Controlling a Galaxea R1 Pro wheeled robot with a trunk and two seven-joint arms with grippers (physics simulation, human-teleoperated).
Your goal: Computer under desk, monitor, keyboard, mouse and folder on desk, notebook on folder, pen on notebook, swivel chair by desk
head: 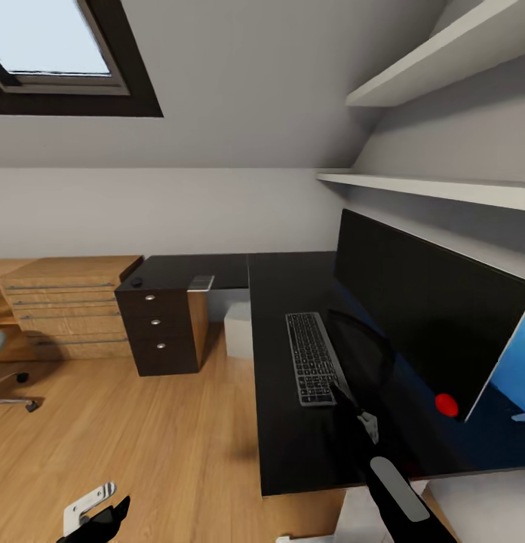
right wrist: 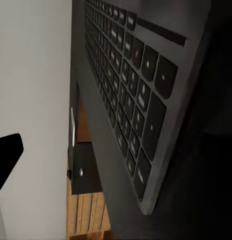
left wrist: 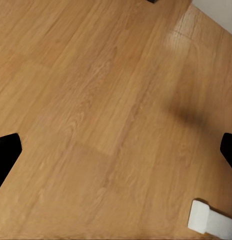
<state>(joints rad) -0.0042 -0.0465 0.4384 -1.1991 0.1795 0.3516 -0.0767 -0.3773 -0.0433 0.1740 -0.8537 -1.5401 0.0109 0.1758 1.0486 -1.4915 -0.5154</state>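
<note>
The right arm reaches up from the bottom of the head view over the near part of the desk (head: 293, 422), its right gripper (head: 351, 403) at the near end of the keyboard (head: 311, 354). In the right wrist view the keyboard (right wrist: 131, 95) runs close past the camera and one dark fingertip (right wrist: 6, 160) stands off to the side, apart from it; whether the jaws are spread or pinched I cannot tell. The left arm hangs low beside the desk, and the left gripper (head: 104, 520) points at the wood floor (head: 142, 437). Its two fingertips (left wrist: 6, 155) sit far apart at the edges of the left wrist view with only floor (left wrist: 106, 110) between them, so that hand is released and holds nothing.

The keyboard lies flat on the black desk top, just beside the monitor (head: 436, 317), which stands on the desk along the wall (a red dot marks its lower corner). The pale computer (head: 237, 330) sits on the floor under the desk. A dark drawer unit (head: 157, 328) with silver knobs holds up the far wing of the desk, its drawers shut; on top of it lie a small black mouse (head: 136, 282) and a grey flat item too small to name. Part of the swivel chair (head: 6, 369) shows at the left edge, well apart from the desk.
</note>
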